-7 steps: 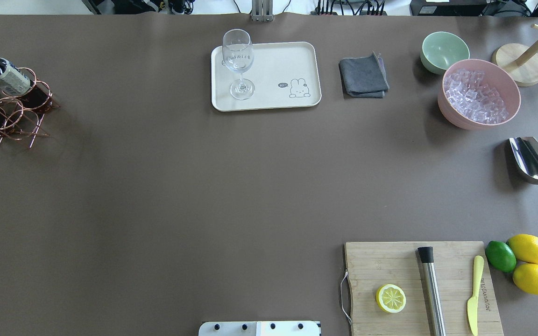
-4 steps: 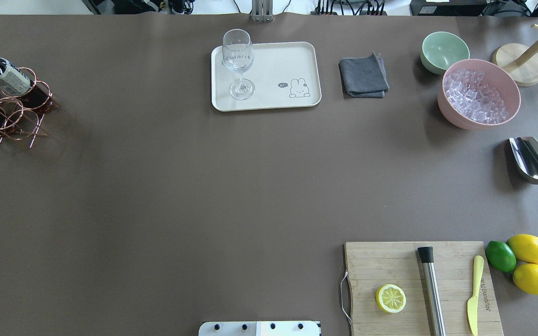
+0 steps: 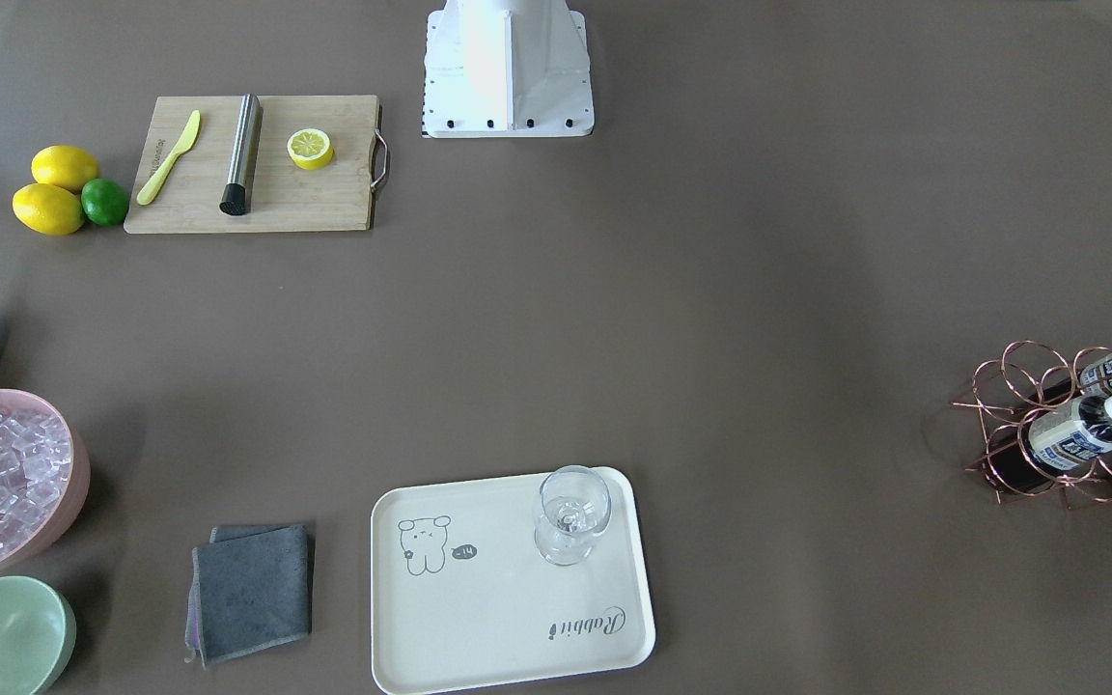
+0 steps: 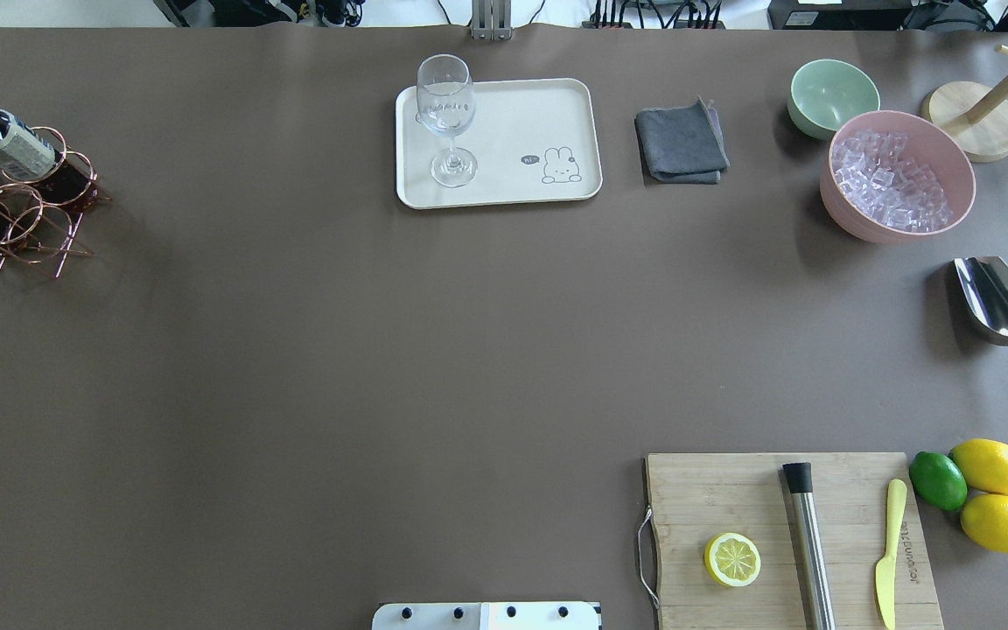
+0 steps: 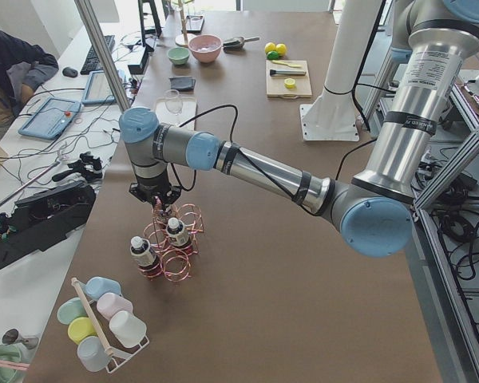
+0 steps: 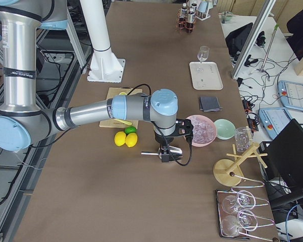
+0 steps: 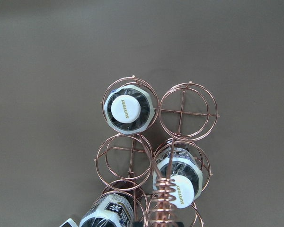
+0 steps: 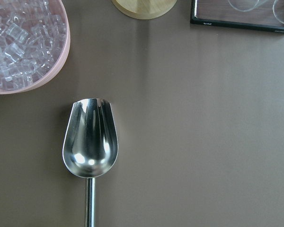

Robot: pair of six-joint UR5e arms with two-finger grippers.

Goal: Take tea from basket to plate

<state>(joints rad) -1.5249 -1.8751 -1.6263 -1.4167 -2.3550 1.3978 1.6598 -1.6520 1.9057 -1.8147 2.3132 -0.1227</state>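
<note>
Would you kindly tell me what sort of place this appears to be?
Probably a robotics lab staged as a drinks bar: a silver-and-blue robot arm over a brown-covered table, a blue-edged teach pendant alongside, and a pink bowl of ice cubes.

Steel scoop on brown surface; pink ice bowl far left, wooden disc far centre, black tray far right.

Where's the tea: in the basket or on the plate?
In the basket: three tea bottles sit in its rings; plate holds only a glass.
</note>
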